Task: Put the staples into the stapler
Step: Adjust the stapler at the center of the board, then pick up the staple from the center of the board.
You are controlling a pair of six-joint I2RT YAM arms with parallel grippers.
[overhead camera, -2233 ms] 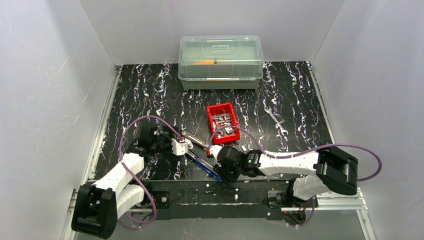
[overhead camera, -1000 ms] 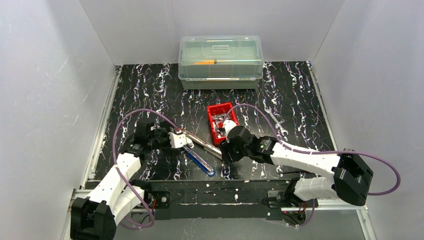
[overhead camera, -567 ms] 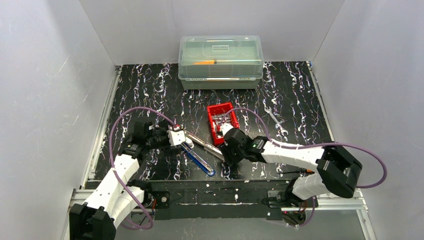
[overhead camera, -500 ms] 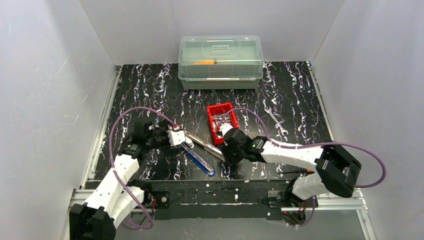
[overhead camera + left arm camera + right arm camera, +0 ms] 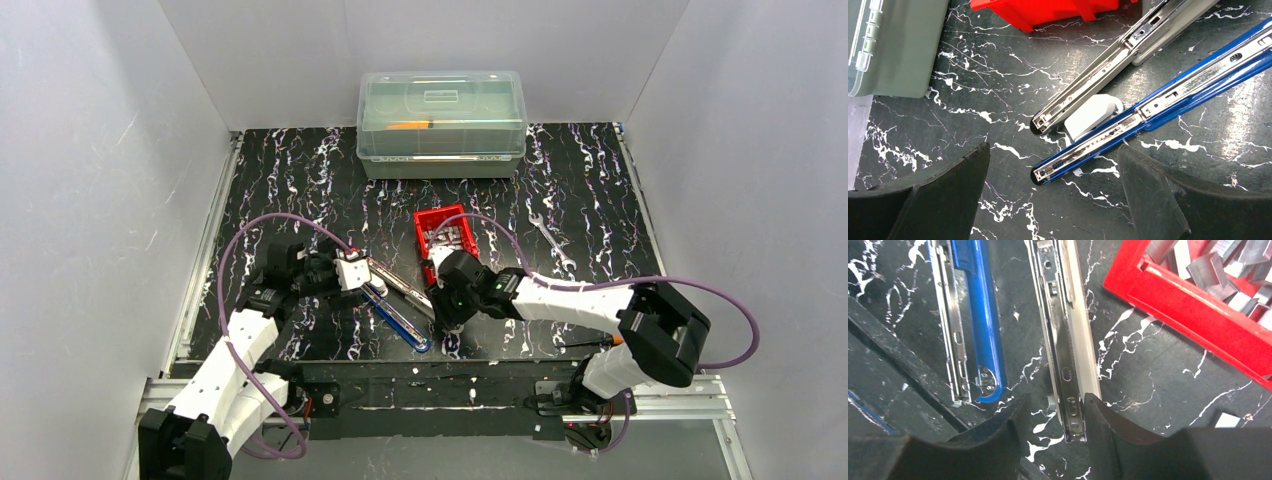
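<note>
On the counter (image 5: 300,180) the splayed stapler (image 5: 397,319) now has the right claw (image 5: 1055,400), come over from the red bin (image 5: 421,235), narrowing about its silver rail (image 5: 1068,365) (clamped or not, we cannot tell) and the left claw (image 5: 1053,150) gaping over its other end; staples (image 5: 1220,262) lie in that bin, unloaded.

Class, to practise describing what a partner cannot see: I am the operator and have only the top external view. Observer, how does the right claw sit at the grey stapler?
Observer: The right wrist view shows the right claw straddling the free end of the grey stapler, with a gap visible on one side.
Operator: And the left claw?
Observer: The left claw is wide open over the black-tipped ends of the grey stapler and the blue stapler, its fingers apart from both.
Operator: Any staples picked up?
Observer: None between the right claw's fingers; the staples lie jumbled in the red bin.
</note>
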